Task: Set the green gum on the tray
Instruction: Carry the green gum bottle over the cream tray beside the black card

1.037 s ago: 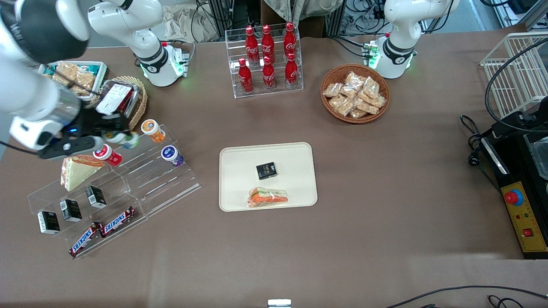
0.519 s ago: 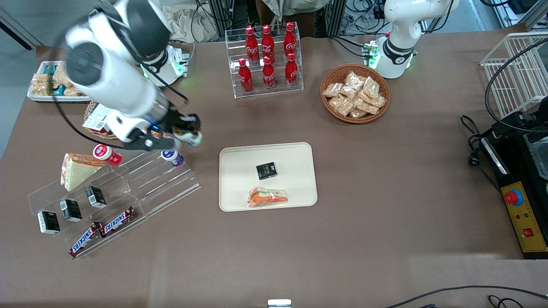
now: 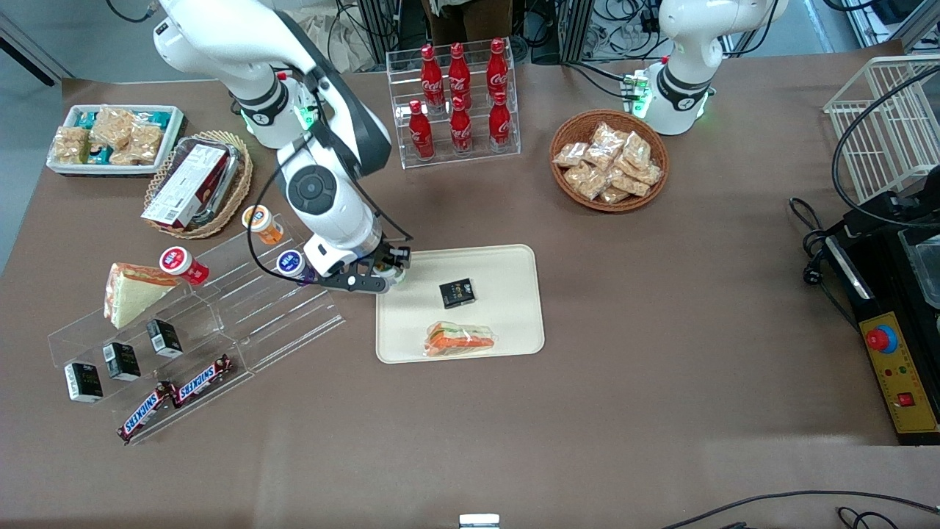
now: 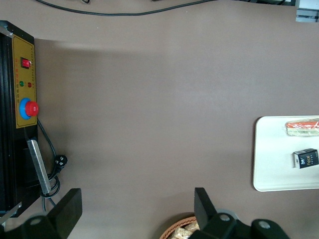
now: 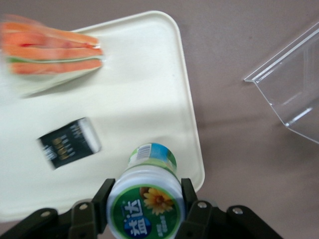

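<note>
Change: half a second ago the tool hung above the clear acrylic stepped display rack; it has since swung across to the cream rectangular tray, over the tray's corner nearest that rack.
Tool: pinching the small green-bodied gum bottle with a white lid, one finger on each side of the lid.
Gum bottle: carried above the tray's rim, not resting on it.
Front view only: a purple-bodied bottle and an orange-bodied bottle stand on the rack.
Wrist view only: the lid's green-and-yellow flower mark; a small black box and a wrapped sandwich lie on the tray.
Worktop: brown.
</note>
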Tool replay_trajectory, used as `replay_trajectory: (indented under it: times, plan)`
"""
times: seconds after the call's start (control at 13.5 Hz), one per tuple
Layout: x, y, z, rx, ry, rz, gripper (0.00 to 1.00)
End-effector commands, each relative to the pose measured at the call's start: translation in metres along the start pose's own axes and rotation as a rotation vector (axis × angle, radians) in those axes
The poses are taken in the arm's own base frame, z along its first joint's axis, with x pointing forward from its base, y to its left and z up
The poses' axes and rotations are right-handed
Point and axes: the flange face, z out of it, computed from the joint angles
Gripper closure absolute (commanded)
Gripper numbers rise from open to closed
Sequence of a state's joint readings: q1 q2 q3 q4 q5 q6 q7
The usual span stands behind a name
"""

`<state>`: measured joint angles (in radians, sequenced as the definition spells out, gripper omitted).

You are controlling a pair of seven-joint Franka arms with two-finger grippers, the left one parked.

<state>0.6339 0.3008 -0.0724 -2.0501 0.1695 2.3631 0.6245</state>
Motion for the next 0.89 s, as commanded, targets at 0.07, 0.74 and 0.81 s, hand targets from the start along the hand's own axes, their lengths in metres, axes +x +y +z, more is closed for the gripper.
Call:
replay_trajectory:
  times: [0.07,0.74,0.81]
  plan:
    - [-0.016,0.018,0.064,0.009,0.065,0.005,0.87]
    - [-0.016,0.016,0.069,0.009,0.064,0.063,0.0]
    - [-0.015,0.016,0.069,0.009,0.064,0.065,0.0]
